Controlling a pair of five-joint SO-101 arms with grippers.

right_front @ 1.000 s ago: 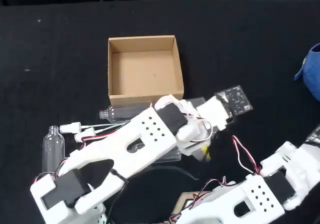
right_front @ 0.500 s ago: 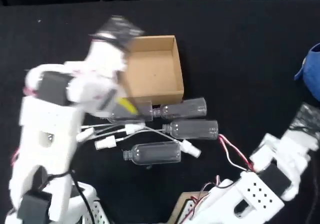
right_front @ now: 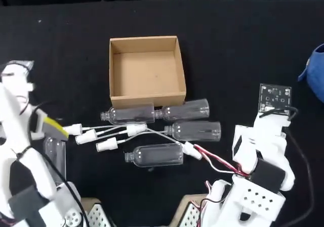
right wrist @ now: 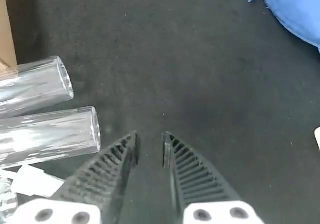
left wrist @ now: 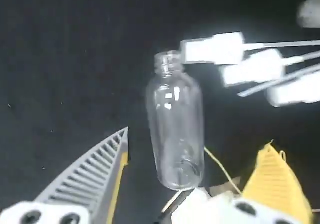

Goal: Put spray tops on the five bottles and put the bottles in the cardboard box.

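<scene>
on the left side of the table | left gripper [left wrist: 197,138] wide open around the lone bottle [left wrist: 176,129], which lies uncapped beside the spray tops [left wrist: 212,48], apart from the cardboard box [right_front: 148,94] | right gripper [right wrist: 150,139] narrow, empty | advice: close on the bottle's middle, leave the neck free

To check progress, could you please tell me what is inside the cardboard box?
The cardboard box shows only its bare floor; nothing lies in it. Its near wall may hide a thin strip of that floor.
</scene>
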